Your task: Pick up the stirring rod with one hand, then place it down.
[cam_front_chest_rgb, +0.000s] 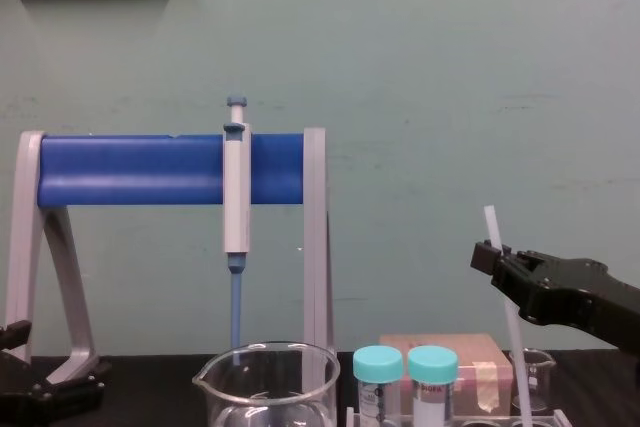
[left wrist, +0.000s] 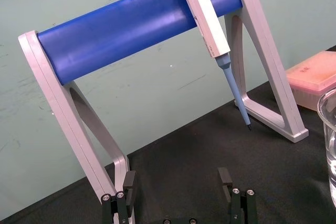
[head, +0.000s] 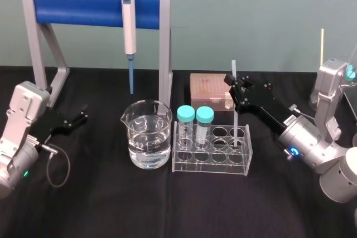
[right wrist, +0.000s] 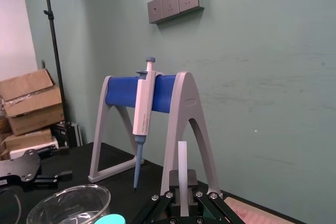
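Right gripper [head: 232,82] at the stirring rod [head: 236,116], head view. The rod stands near upright in a back hole at the right end of the clear rack [head: 212,163], its long axis vertical and its top leaning a little toward the robot's left in the chest view; the two teal-capped vials [head: 195,116] occupy the rack's left end, and a beaker [head: 147,137] of clear liquid sits just beside the rack on the table [head: 167,210]. The right gripper reaches in from the robot's right and meets the rod high on its length, a short stub projecting above the fingers and the long remainder running down into the rack. In the right wrist view the fingers are pressed onto the rod [right wrist: 182,166], pinching it across its width (whether the lower tip rests on the rack floor cannot be told). Since the rod's axis is vertical and its lower part is enclosed by the hole, the next move is judged to call for a straight lowering along that axis and then a release; sideways travel before the fingers let go would likely lever the rack. The left gripper [head: 81,116] lies well apart at the table's left, its fingers [left wrist: 129,181] spread and holding nothing.
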You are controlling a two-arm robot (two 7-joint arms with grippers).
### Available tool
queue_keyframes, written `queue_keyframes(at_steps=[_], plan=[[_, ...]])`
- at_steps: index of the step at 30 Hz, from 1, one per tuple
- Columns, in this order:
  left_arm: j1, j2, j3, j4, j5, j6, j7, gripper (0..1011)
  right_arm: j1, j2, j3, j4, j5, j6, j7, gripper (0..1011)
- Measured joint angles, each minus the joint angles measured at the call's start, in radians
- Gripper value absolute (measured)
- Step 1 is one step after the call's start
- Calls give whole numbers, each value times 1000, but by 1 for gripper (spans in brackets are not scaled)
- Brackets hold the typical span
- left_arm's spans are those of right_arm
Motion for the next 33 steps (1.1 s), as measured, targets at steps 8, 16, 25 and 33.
queue_keyframes(at_steps=[8,16,25,33], plan=[[0,0,0,0,0,0,0,1000,-6,-24,17,32,13,-55,23,73],[0,0,0,0,0,0,0,1000,-13,-36,29,46,20,-82,36,73],[0,0,0,0,0,0,0,1000,-18,-37,30,59,2,-83,36,73],[0,0,0,0,0,0,0,1000,-19,-39,32,70,-11,-82,31,73]])
